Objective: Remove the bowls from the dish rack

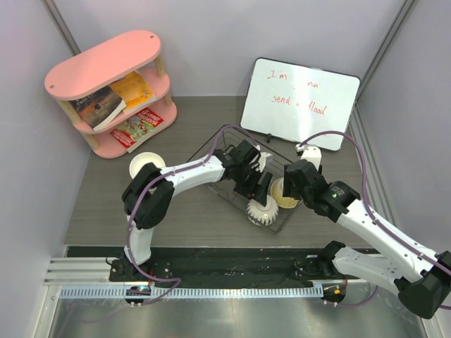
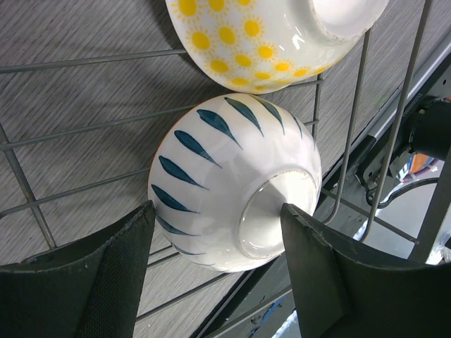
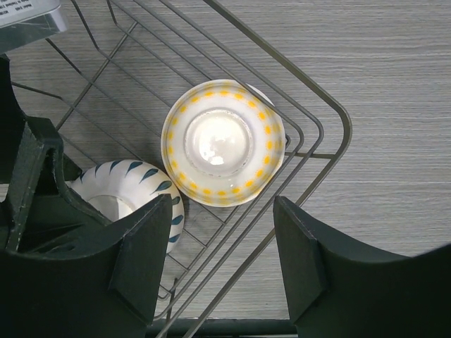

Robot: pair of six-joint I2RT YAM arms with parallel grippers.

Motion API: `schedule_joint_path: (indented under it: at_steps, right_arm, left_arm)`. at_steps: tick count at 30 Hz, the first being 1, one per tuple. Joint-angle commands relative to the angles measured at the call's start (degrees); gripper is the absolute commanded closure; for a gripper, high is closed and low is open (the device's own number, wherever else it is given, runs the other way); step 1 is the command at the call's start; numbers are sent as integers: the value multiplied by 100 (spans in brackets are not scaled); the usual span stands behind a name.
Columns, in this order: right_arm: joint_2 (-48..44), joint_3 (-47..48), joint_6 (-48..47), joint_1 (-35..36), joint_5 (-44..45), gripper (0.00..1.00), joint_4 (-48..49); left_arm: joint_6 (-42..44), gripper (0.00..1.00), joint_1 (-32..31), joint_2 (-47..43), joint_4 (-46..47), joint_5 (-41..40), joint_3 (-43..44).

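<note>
Left gripper is spread wide, a finger on either side of the upside-down white bowl with blue strokes at the near right end of the dish rack; can't tell if the pads actually touch it. Right gripper hangs wide open over the yellow-spotted bowl just beside it, also upside down. A cream bowl sits out on the table, far left by the pink shelf.

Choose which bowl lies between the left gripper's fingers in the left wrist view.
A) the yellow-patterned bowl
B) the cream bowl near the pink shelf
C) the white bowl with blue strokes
C: the white bowl with blue strokes, its foot ring facing the camera, lies in the dish rack between the fingers of the open left gripper; the yellow-patterned bowl lies beyond them.
</note>
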Motion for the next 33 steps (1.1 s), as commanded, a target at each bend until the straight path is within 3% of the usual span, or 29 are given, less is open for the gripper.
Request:
schedule_joint_path:
  at_steps: [1,7,18,25,33]
  right_arm:
    - [-14,84,7,-15,1,36,204]
    - [-163,-4,86,-15,-43,36,195]
    - [-138,-65,174,-15,-157,36,292]
    - [-76,-136,271,-15,-245,36,424]
    - [-23,-153,227,-15,-236,37,459]
  left_arm:
    - [380,30,-151,456,-960,-834,-17]
    - [503,29,-151,763,-1419,-741,-60]
    - [529,30,-159,1194,-1103,1068,-438]
    - [495,30,-159,1370,-901,1782,-429]
    - [248,32,-159,1326,-611,1968,-377]
